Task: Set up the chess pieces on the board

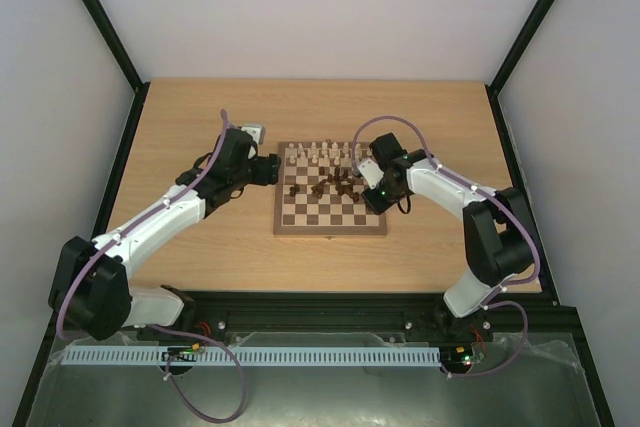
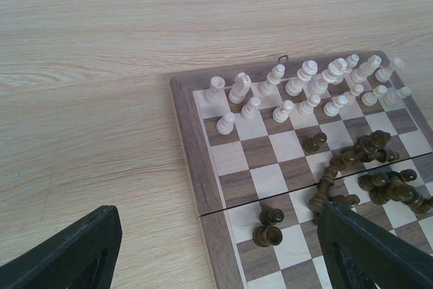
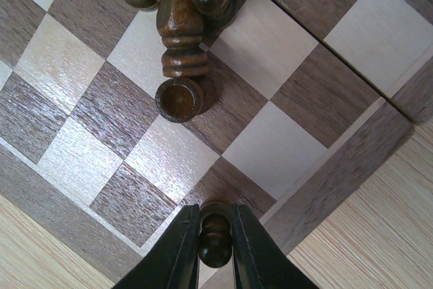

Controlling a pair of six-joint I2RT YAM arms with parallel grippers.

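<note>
Both stretched inward, left end effector (image 2: 218, 213) wide beside board (image 1: 330, 231), right end effector (image 3: 215, 233) pinching dark piece (image 3: 215, 243)

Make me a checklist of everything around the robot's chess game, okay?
Surface: light wooden table, grain showing.
Job's things: board lies flat; pale pieces stand in two rows at its far edge; dark pieces are jumbled mid-board, several toppled.
Clutter: nothing seen.
Grippers: left gripper open and empty by the board's left edge; right gripper shut on a dark pawn at the board's right edge.
Cables: purple cables run along both arms.
Surroundings: white walls, black frame posts.
</note>
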